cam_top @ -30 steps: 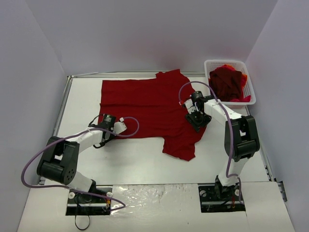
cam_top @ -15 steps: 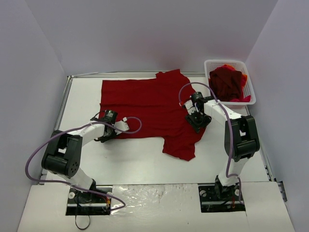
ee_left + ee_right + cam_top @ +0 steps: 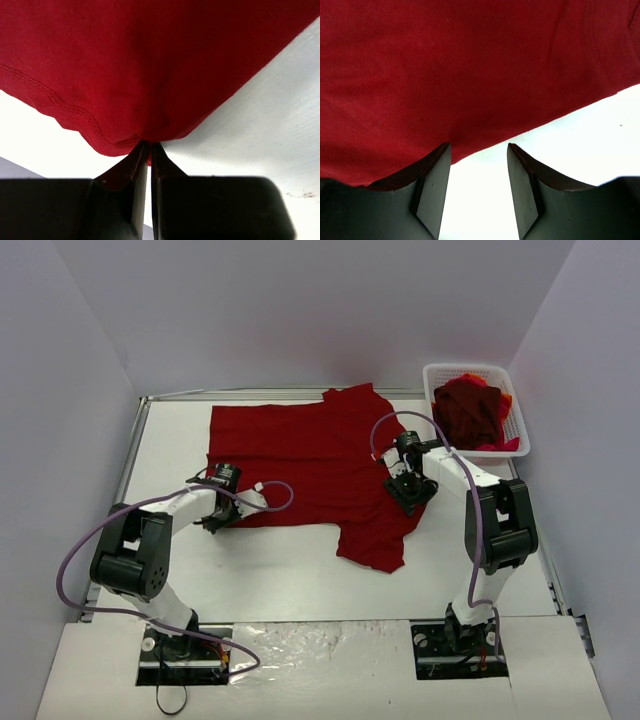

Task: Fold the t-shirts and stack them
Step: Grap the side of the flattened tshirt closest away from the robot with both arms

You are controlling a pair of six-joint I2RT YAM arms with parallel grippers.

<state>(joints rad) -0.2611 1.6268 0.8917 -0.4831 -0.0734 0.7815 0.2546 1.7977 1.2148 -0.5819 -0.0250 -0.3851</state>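
A dark red t-shirt [image 3: 310,460] lies spread flat across the middle of the table, one sleeve at the near right, another at the back. My left gripper [image 3: 216,508] sits at its near left corner and is shut on the hem corner [image 3: 145,135]. My right gripper [image 3: 411,488] rests at the shirt's right edge, jaws open and empty, with the cloth edge [image 3: 485,100] just ahead of the fingertips. More t-shirts [image 3: 470,412], dark red with a bit of red-orange, are heaped in the basket.
A white mesh basket [image 3: 520,410] stands at the back right corner. A metal rail [image 3: 130,455] runs along the table's left edge. Purple cables loop from both arms over the near part of the table.
My left gripper has moved a little toward the shirt's near left corner and its arm has swung inward. The right gripper and the shirt have barely moved.
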